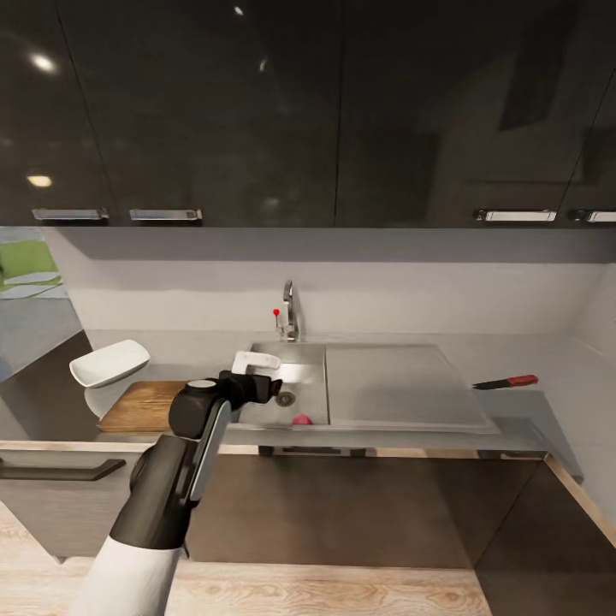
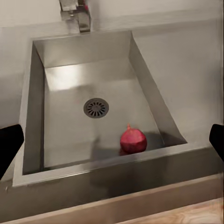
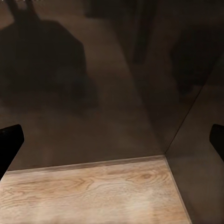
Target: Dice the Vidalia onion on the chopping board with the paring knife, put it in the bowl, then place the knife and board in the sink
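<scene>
The left pincer [image 1: 275,389] hangs over the near-left part of the sink [image 1: 308,352], its fingers spread wide apart: in the left wrist view the two dark fingertips [image 2: 9,147] sit at opposite edges of the picture with nothing between them. The Vidalia onion [image 2: 133,141] lies on the basin floor close to the front wall, to the side of the round drain [image 2: 96,108]; in the head view it is a small pink spot at the basin's near edge [image 1: 301,419].

The chopping board [image 1: 141,404] rests on the worktop just left of the sink, with the bowl [image 1: 109,362] tilted at its far-left corner. The paring knife [image 1: 505,382] lies well apart, on the worktop past the drainboard.

The right pincer [image 3: 112,140] is also open, pointing at the dark cabinet front and wooden floor.

The likely trouble is the onion's place (tucked against the front wall). A descent from here could knock a finger on the basin rim, or the round onion may roll off if the fingers close off-centre.
</scene>
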### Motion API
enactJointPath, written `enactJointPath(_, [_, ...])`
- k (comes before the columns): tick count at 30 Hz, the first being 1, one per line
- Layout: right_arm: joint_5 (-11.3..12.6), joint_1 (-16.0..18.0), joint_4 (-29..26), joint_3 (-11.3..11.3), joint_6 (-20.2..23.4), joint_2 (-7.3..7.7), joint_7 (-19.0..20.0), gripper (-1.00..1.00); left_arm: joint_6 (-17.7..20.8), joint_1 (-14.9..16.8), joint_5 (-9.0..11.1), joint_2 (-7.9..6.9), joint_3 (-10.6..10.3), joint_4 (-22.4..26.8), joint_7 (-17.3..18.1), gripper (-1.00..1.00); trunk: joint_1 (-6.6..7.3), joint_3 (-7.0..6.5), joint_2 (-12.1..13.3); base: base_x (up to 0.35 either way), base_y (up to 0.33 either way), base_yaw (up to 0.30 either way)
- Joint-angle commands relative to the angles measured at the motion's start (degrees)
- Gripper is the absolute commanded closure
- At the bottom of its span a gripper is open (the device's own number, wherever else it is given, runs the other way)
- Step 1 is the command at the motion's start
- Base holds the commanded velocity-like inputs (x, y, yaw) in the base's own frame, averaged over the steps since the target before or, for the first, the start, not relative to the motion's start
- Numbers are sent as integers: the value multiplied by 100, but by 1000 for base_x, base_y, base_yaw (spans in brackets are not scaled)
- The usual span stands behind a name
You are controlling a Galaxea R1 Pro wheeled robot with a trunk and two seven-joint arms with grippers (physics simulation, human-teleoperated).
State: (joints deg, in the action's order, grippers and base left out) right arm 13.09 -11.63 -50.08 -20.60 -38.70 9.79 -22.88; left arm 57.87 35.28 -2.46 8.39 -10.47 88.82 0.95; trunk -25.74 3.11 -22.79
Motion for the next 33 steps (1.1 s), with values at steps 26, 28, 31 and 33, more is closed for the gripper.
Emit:
enactJointPath(26, [79,3,1168,-29,-24,-320,-23,-100,19,23,97,-148,-17,-723,10,-100,-4,12,-13,194,-94,0])
enactJointPath(28, [80,3,1172,-26,-24,-320,-23,-100,16,19,97,-155,-13,-796,10,-100,-4,16,-13,52,-50,0])
enactJointPath(31, [80,3,1173,-18,-23,-320,-23,-100,14,10,97,-178,-9,-998,10,-100,-4,36,-13,17,-16,0])
enactJointPath(33, [80,3,1173,-16,-23,-320,-23,-100,9,7,97,-200,-8,-1143,10,-100,-4,52,-13,6,-5,0])
